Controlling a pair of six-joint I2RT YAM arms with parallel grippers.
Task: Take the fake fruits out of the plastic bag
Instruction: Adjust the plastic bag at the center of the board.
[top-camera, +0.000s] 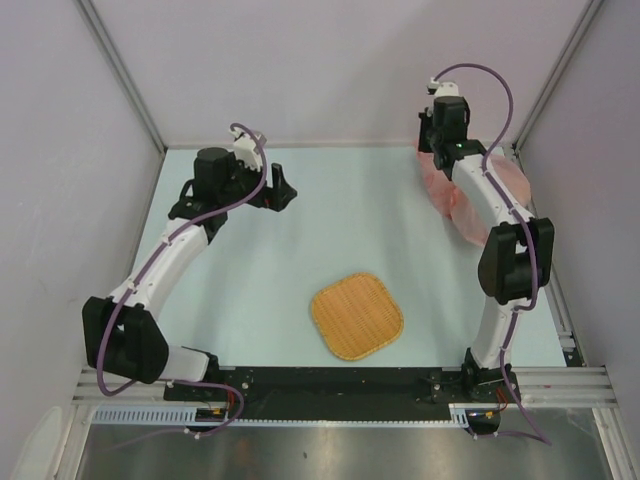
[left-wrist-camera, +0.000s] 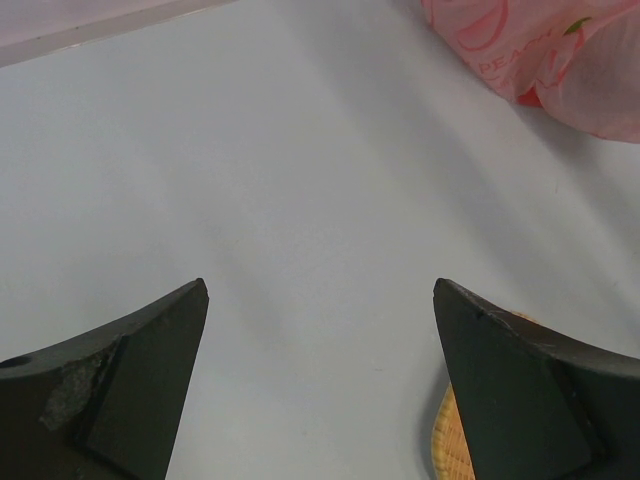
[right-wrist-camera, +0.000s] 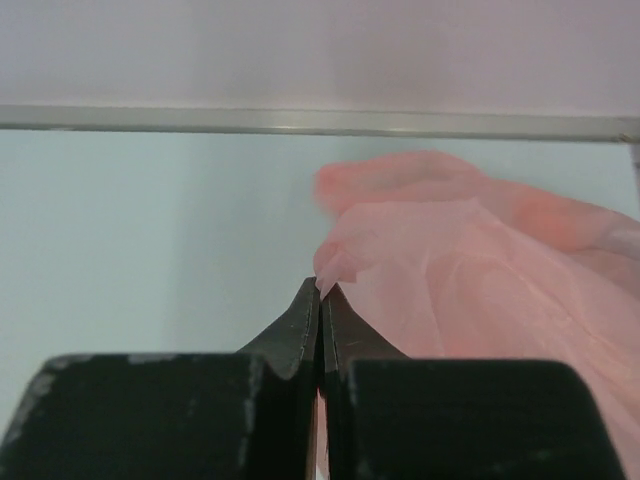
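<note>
We're pinching the far-left edge of the plastic bag (right-wrist-camera: 480, 290) in the right pincer (right-wrist-camera: 320, 290) at the far right corner of the surface (top-camera: 300, 230), the bag lying rightward of the tips, while the left pincer (left-wrist-camera: 320, 285) is hanging spread, well apart.

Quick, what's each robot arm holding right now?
Left end effector: open, holding nothing.
Right end effector: shut, pinching the edge of the pink plastic bag.
</note>
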